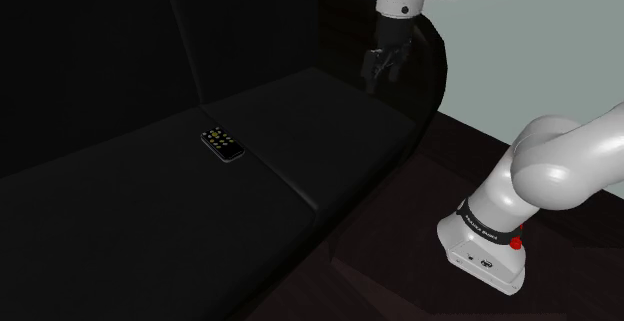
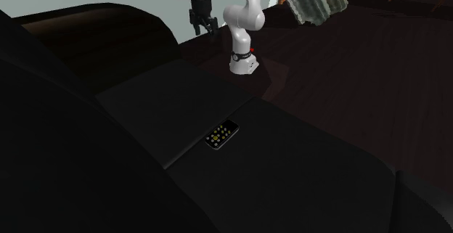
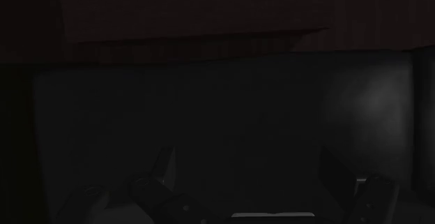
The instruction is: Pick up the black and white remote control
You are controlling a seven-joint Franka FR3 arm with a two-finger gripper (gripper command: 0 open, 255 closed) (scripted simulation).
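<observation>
Hanging in the air near the rounded armrest at the end of a black sofa, the hand points downward with its two black fingers apart, clasping nothing; the second exterior view shows the same spread prongs. A black remote control with pale buttons lies flat and face up on the seat, just beside the seam between two cushions. It is well apart from the hand, toward the shoulder view's left of it. The white arm rises from its base, which stands on the dark floor beside the sofa. The wrist view is dim, with the fingers standing separately over a dark surface
</observation>
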